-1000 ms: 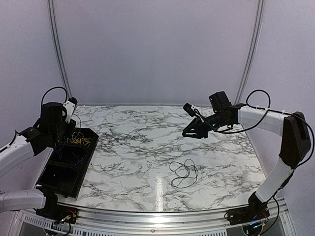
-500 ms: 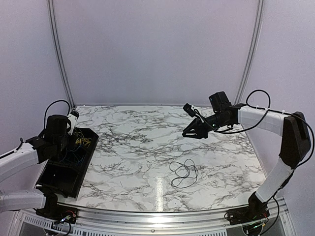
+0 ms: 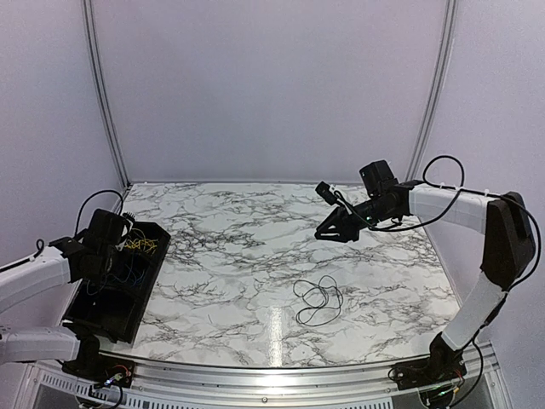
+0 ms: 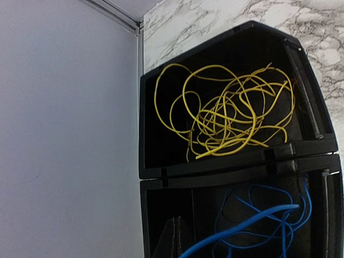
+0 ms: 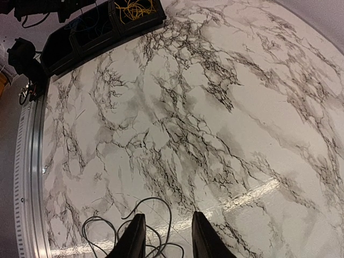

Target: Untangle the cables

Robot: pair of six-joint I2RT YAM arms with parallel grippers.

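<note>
The marble bench (image 3: 255, 247) carries a black divided tray (image 3: 106, 313) at left. Right end effector (image 5: 168, 216), half-spread and empty, hovers right of centre; left end effector (image 3: 122, 249), closed, above the tray. Yellow cable (image 4: 231, 115) fills its upper compartment, blue cable (image 4: 258, 220) the next; black cable (image 3: 318, 300) lies lower centre.

Soft, even light; a glare streak on the marble table (image 3: 274, 328); tray (image 3: 106, 311) interior dark.
</note>
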